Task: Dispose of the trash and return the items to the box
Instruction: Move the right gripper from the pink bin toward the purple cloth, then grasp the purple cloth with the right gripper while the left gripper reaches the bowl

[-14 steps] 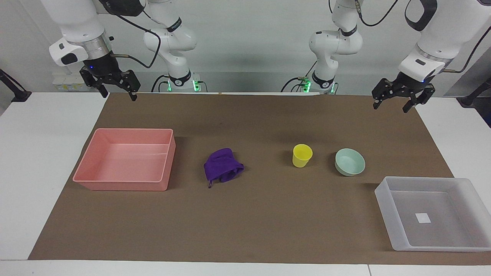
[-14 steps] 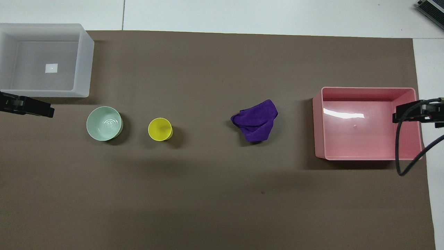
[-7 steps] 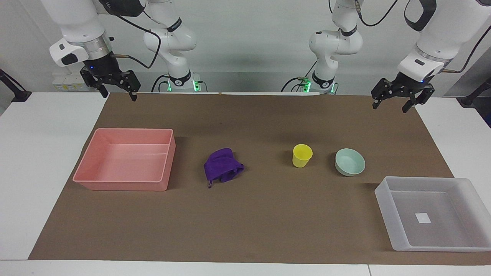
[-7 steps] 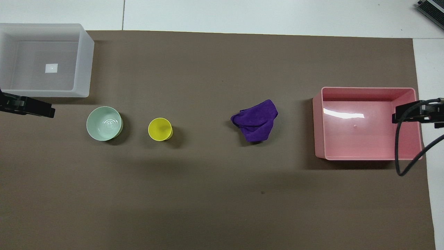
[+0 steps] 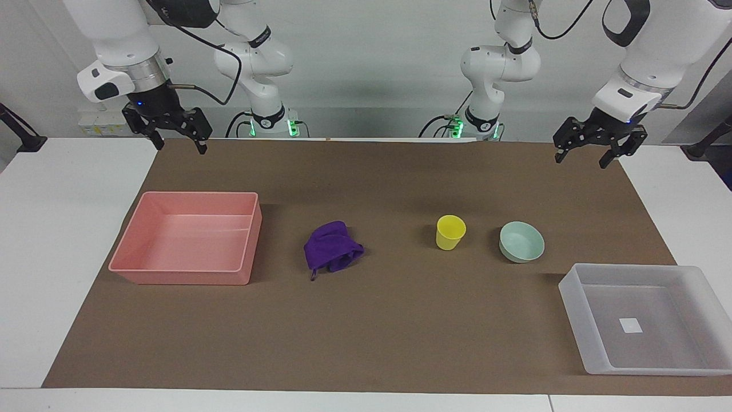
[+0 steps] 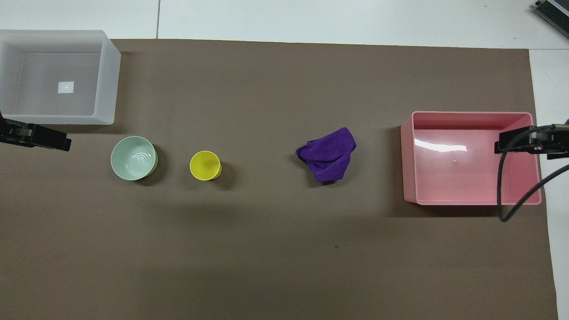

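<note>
Only right gripper is shifting slightly, jaws spread, empty, above pink bin; left gripper spread, waiting; nothing grasped yet.

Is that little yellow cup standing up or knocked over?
Standing upright. The yellow cup shows its round open mouth facing up in the overhead view, and it rests on its base on the brown mat.

This is a robotics lab. Two white robot arms stand bolted at the edge of a white bench against a bare grey wall, cables trailing from them, green status lights glowing at their bases, and a plain brown mat covers the bench.
</note>
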